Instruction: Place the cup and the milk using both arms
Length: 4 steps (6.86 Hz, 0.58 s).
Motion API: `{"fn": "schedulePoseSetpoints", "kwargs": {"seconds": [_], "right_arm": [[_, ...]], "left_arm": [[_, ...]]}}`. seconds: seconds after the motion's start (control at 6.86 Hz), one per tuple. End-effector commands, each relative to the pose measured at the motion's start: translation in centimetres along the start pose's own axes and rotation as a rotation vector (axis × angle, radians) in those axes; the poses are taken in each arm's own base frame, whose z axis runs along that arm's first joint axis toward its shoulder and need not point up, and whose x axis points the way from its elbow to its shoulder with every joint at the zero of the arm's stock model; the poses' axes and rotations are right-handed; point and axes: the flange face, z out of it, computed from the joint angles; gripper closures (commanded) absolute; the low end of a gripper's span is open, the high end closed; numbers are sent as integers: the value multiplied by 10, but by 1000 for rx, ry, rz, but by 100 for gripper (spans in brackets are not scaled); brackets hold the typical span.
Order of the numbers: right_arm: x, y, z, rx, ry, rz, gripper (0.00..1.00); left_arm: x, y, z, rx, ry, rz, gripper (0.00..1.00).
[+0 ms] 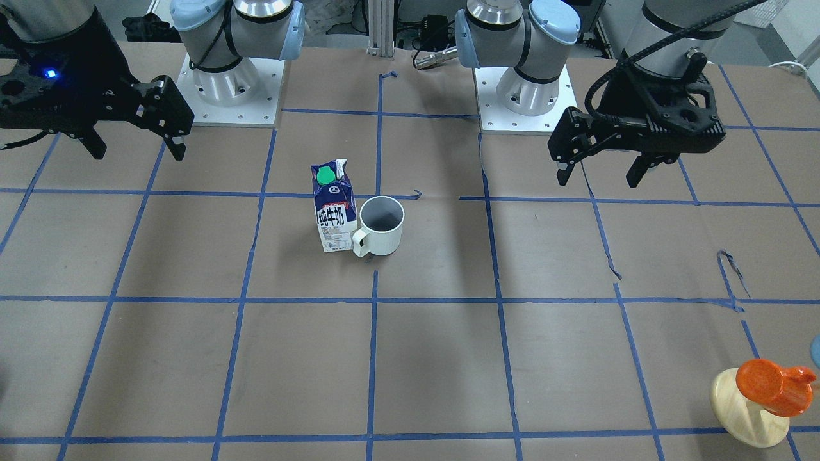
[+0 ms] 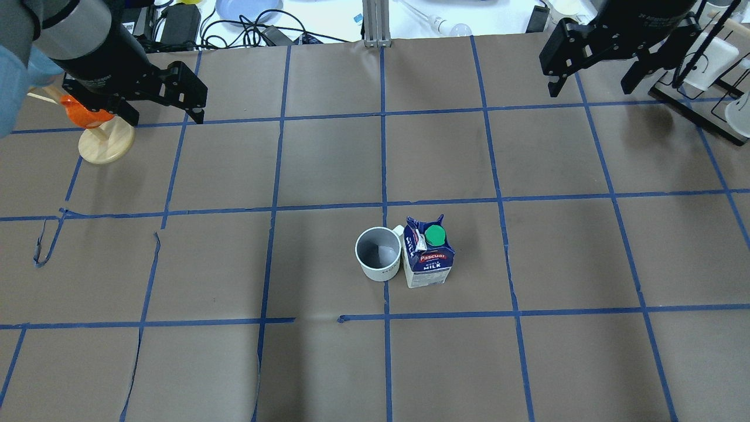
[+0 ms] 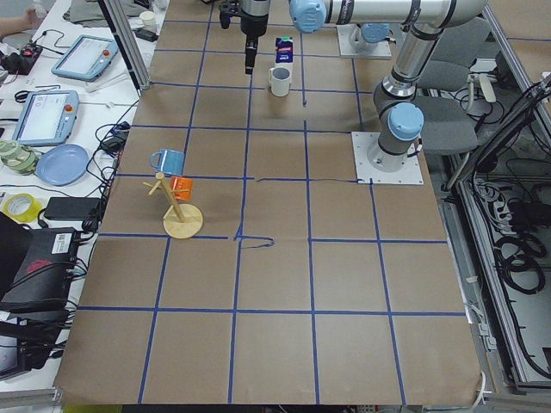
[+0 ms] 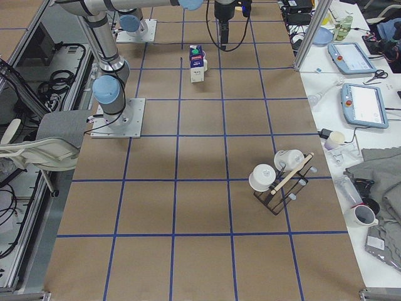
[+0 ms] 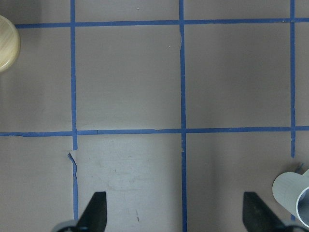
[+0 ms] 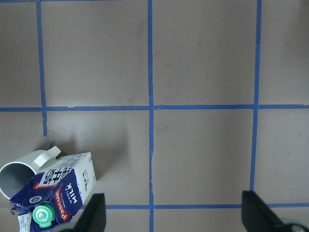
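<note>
The white cup stands upright near the table's middle, right beside the milk carton, which is blue and white with a green cap. Both also show in the overhead view, the cup left of the milk. My left gripper is open and empty, held high and far off on the cup's side; its wrist view catches the cup's rim at the right edge. My right gripper is open and empty, high on the milk's side; its wrist view shows the milk and the cup at the lower left.
A pale wooden stand with an orange cup stands at the far left, well out in front of my left arm. A black rack with white mugs stands at the far right. Blue tape lines grid the brown table.
</note>
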Motion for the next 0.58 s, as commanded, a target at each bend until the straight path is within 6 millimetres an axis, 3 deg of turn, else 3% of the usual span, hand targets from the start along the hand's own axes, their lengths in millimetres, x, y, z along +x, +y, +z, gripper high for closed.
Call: {"fn": "schedulePoseSetpoints", "kwargs": {"seconds": [0.0,0.44], "right_arm": [[0,-5,2,25,0,0,0],[-2,-9,1,67,6,36,0]], "left_arm": [[0,0,1,-2,1,-1,0],[0,1,3,-7,3,-2,0]]}}
